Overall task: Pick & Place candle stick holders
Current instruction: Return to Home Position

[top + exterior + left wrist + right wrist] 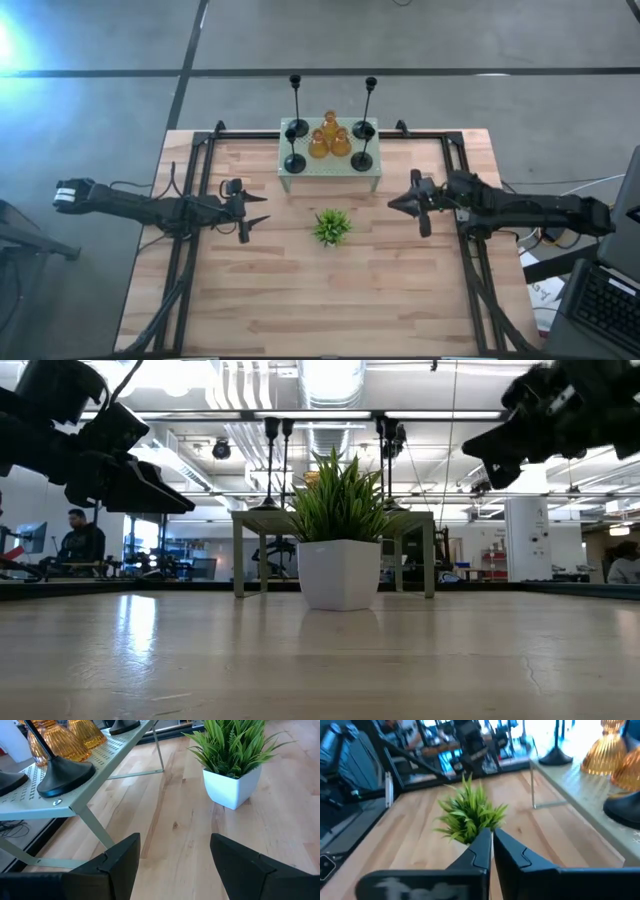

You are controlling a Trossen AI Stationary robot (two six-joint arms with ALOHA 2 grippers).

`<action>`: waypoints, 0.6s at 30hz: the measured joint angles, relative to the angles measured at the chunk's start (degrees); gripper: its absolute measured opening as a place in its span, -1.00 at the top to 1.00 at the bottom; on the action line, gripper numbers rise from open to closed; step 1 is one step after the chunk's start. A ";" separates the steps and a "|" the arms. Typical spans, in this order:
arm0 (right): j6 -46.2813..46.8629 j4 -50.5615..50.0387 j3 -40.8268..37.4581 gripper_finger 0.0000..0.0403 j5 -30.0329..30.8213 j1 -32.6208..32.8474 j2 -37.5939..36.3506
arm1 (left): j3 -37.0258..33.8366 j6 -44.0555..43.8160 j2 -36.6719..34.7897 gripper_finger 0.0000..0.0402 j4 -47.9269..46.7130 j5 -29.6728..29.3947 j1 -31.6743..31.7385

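The candle stick holders stand on the pale green perforated stand (330,170) at the table's far middle. Two tall thin-stemmed black holders (297,127) (365,128) stand at its far corners, two more black holders (294,162) (361,160) on its near part, and three amber glass holders (329,140) cluster between them; the amber ones also show in the left wrist view (65,742) and the right wrist view (605,757). My left gripper (262,222) is open and empty, raised left of the plant (331,227). My right gripper (393,203) is shut and empty, raised right of the stand.
A small spiky green plant in a white pot (340,573) stands at the table's middle, between the grippers and in front of the stand. Black frame rails (190,250) (470,260) run along the table's left and right sides. Bare wood lies toward the near edge.
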 joint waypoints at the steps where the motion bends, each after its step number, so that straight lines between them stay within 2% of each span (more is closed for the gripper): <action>1: -0.28 2.41 -1.93 0.93 0.01 0.15 -1.17 | -0.01 0.00 0.01 -0.22 -0.01 0.02 0.00; 5: -1.50 10.53 -9.02 0.96 0.13 0.34 -6.11 | 0.00 0.00 0.00 -0.22 -0.01 0.00 -0.01; 9: -2.49 13.84 -14.12 0.96 0.13 0.34 -11.06 | -0.02 -0.01 0.01 -0.22 -0.02 0.00 -0.02; 18: -7.04 4.16 -14.20 0.96 0.38 0.32 -17.93 | -0.02 0.00 0.00 -0.22 -0.02 0.01 -0.02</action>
